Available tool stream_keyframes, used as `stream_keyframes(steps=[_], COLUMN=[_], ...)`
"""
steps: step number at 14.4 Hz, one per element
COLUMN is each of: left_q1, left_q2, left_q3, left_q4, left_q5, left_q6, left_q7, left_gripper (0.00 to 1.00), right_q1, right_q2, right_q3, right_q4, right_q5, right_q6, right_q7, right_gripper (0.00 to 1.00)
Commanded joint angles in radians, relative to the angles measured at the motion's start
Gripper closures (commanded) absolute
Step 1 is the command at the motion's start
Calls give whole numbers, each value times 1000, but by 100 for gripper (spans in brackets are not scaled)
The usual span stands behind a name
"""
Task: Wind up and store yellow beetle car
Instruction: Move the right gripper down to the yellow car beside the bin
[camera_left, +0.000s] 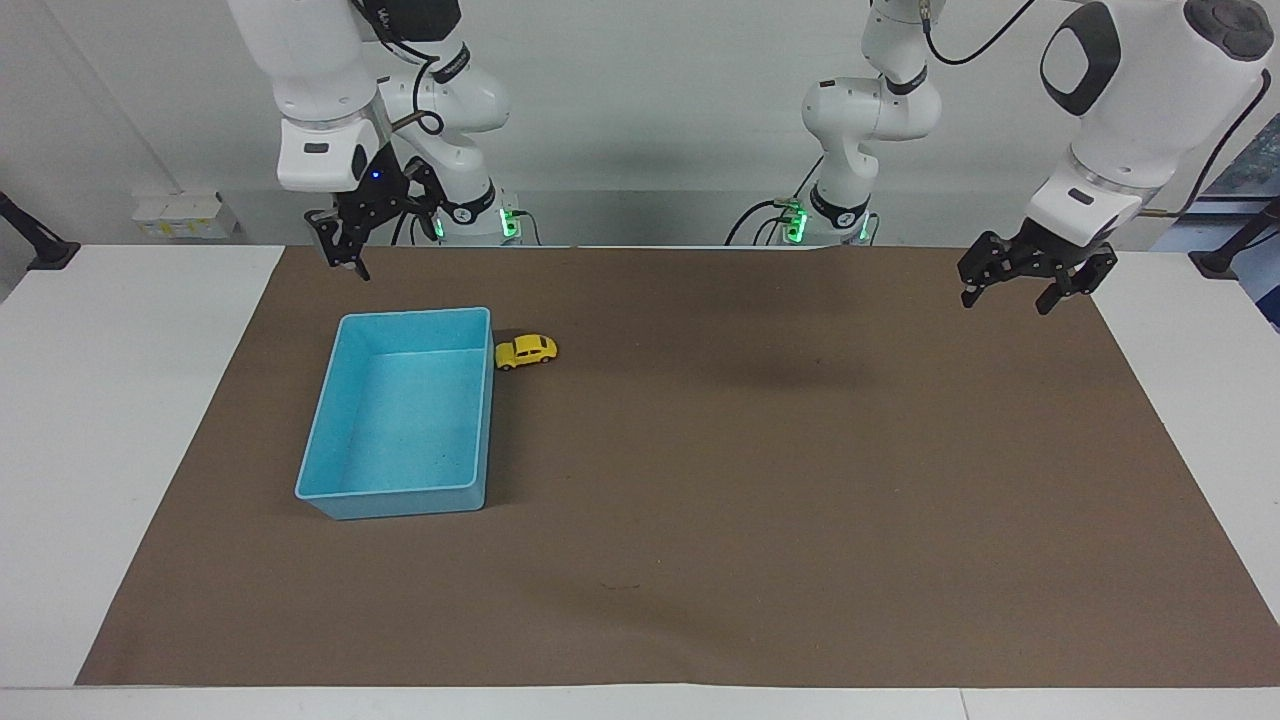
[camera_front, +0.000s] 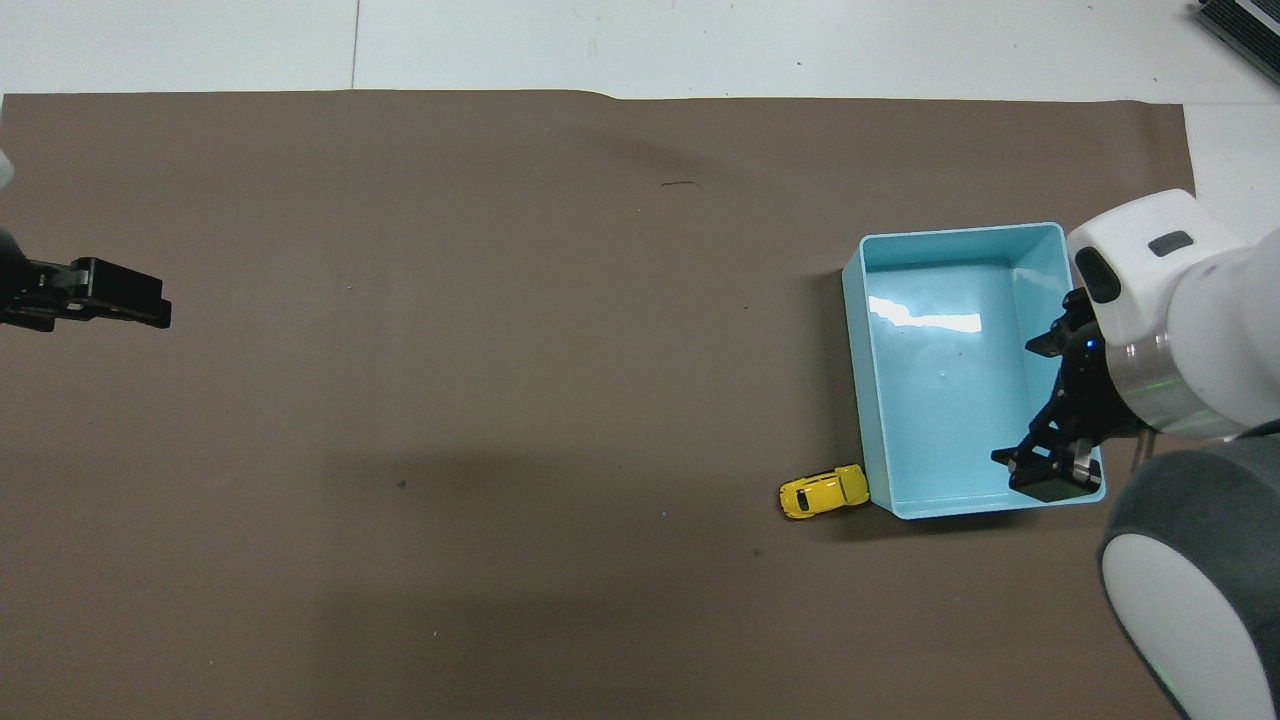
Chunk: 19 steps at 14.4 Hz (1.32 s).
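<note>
The yellow beetle car (camera_left: 526, 351) (camera_front: 824, 491) stands on the brown mat, right beside the corner of the light blue bin (camera_left: 415, 315) (camera_front: 960, 232) that lies nearest the robots, on the side toward the left arm's end. The bin has nothing in it. My right gripper (camera_left: 345, 265) (camera_front: 1035, 475) hangs high over the bin's end toward the robots, open and holding nothing, well clear of the car. My left gripper (camera_left: 1005, 298) (camera_front: 150, 305) is raised over the mat at the left arm's end of the table, open with nothing between its fingers.
A brown mat (camera_left: 760, 480) covers most of the white table (camera_left: 120, 400). A black cable loops around the right wrist. Both arm bases (camera_left: 830, 215) stand at the table's edge.
</note>
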<state>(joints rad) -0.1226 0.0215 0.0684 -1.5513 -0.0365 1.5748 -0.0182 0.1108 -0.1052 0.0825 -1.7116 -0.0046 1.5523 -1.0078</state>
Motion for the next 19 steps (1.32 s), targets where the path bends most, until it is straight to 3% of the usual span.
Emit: stream_keyframes(steps=[1, 4, 19], left_q1=[3, 12, 26], left_q2=[-22, -20, -20], left_q3=[-2, 10, 10], left_q4=[-10, -7, -7], left_q5=[-3, 0, 1], left_q6=[-25, -25, -25], left_q7=[-22, -22, -22], left_gripper=[0, 0, 0], right_q1=[-11, 39, 142], right_q2=[-31, -90, -94], right_q3=[0, 5, 5], right_q4=[-46, -150, -502], right_q5=[17, 18, 0], right_q6=[23, 51, 391], right_q7=[-178, -233, -336], right_gripper=[0, 0, 0])
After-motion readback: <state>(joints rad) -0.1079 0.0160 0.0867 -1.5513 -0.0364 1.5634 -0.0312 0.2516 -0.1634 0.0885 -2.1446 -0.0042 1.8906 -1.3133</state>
